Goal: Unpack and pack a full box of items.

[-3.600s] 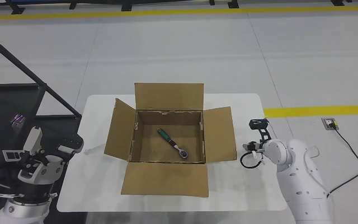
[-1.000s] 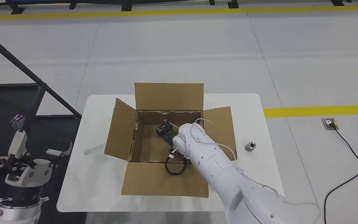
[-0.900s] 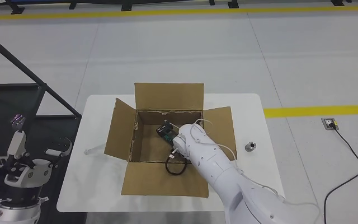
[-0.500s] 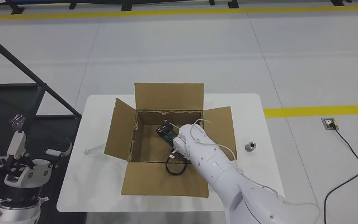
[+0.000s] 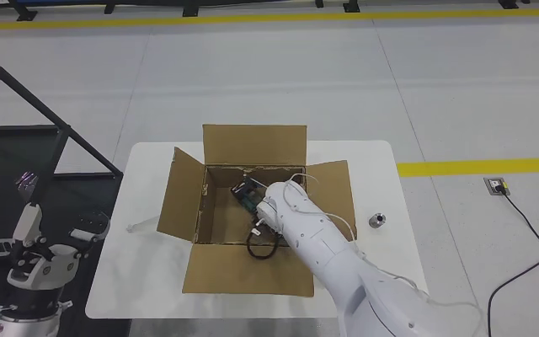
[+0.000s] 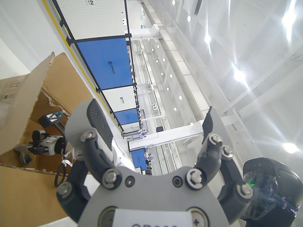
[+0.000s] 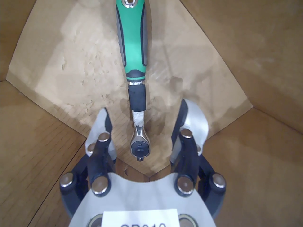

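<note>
Cardboard box (image 5: pixel 253 143): centre of the top view, on the white tabletop (image 5: pixel 135 278); all four flaps are folded outward, leaving the inside reachable from above.
Ratchet wrench (image 7: pixel 132 48): flat on the box floor, green handle pointing away from the right wrist.
Right claw (image 7: pixel 145 112): lowered inside the box, fingers apart on either side of the wrench's bare shank, apparently lined up to close on it.
Left claw (image 6: pixel 151 114): fingers apart, holding nothing, pointed at the ceiling; parked at lower left, off the tabletop.
Small metal cylinder (image 5: pixel 377 221): on the tabletop right of the box, probably already unpacked.

box (image 7: pixel 248 36) walls close, room flanking ratchet (image 7: pixel 132 36)
</note>
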Motion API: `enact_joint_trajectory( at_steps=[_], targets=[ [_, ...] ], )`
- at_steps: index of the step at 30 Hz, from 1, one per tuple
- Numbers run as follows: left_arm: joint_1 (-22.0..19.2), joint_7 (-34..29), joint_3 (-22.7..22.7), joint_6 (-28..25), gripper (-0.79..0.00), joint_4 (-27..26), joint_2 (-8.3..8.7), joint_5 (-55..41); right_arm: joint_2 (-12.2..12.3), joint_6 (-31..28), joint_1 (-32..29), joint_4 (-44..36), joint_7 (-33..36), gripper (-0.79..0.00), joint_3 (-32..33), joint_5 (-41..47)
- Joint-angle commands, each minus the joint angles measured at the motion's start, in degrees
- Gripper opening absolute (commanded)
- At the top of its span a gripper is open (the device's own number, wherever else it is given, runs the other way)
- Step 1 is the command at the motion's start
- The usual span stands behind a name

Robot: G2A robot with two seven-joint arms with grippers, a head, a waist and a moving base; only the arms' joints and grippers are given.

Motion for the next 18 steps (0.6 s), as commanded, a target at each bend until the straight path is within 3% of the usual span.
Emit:
enact_joint_trajectory(
  at_steps=[1, 4, 6, 8, 18],
  targets=[
    [-0.03, 0.13, 0.12, 0.08, 0.0, -0.1, 0.01, 0.07, 0.0, 0.03, -0.02, 0.01, -0.01, 0.0, 0.0, 0.02],
    [-0.21, 0.14, 0.38, 0.12, 0.0, -0.24, 0.04, 0.24, 0.13, 0.42, -0.72, -0.35, -1.14, 0.0, -0.11, -0.53],
    [-0.31, 0.27, 0.5, 0.09, 0.0, -0.26, 0.05, 0.37, 0.32, 0.38, -1.11, -0.64, -1.39, -0.259, -0.05, -0.86],
    [-0.37, 0.45, 0.54, 0.15, 0.0, -0.22, 0.06, 0.48, 0.49, 0.14, -1.5, -0.91, -1.13, -0.394, 0.05, -1.06],
    [-0.66, 1.08, 0.35, 0.44, 0.0, 0.21, 0.12, 0.42, 0.95, 0.48, -2.89, -2.01, 0.33, -0.437, 0.5, -2.13]
  ],
)
